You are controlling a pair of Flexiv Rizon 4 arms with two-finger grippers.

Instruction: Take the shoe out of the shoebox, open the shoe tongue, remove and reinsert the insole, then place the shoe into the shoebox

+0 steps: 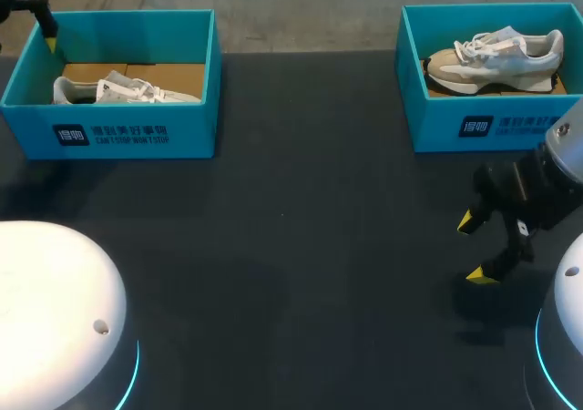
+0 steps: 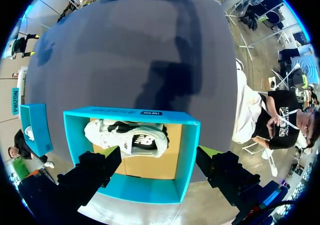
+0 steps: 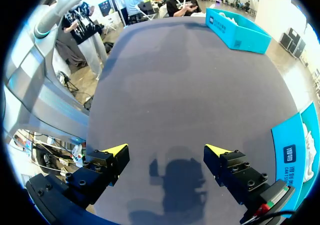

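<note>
left jaws spread (above shoebox [image 2: 187, 155]) | shoe [image 2: 125, 137] inside, seemingly untouched | right jaws spread

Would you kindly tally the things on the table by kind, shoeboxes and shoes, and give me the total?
Shoeboxes: 2, the left shoebox and the right shoebox.
Shoes: 2, the left shoe and the right shoe, one in each box.
Total: 4.

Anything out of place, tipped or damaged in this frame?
Nothing stands out. The left shoebox holds its shoe, and the right shoebox holds the other shoe. Both boxes sit flat on the table. The left gripper hangs open over the left shoebox; the right gripper is open above bare table.
</note>
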